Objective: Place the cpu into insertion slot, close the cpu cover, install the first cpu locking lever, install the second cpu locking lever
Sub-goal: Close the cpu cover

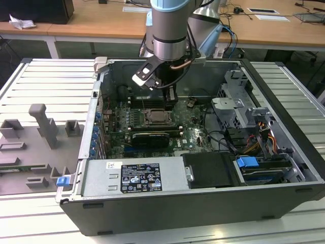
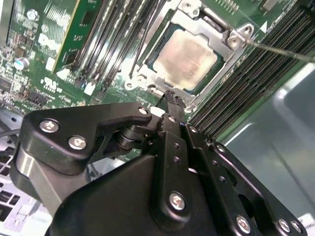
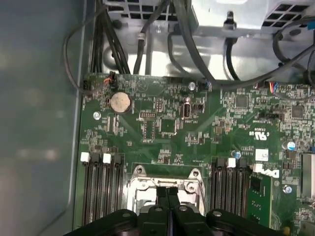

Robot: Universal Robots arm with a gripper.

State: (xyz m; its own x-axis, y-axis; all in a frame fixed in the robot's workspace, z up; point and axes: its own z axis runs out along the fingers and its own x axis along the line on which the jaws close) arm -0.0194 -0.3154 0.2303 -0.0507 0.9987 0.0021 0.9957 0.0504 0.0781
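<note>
Cpu: seated in slot, face showing through cover, which lay flat around it. Lever: thin rod, apparently unlatched. Gripper: fingers pinched together, empty, just above cover's edge. Levers judged outstanding.

We see a pale ribbed metal surface filling the lower frame. Along the top edge stand light wooden desks on white legs — papers and cables lie scattered there.

Slatted pale table, open computer case, grey fixture blocks
</note>
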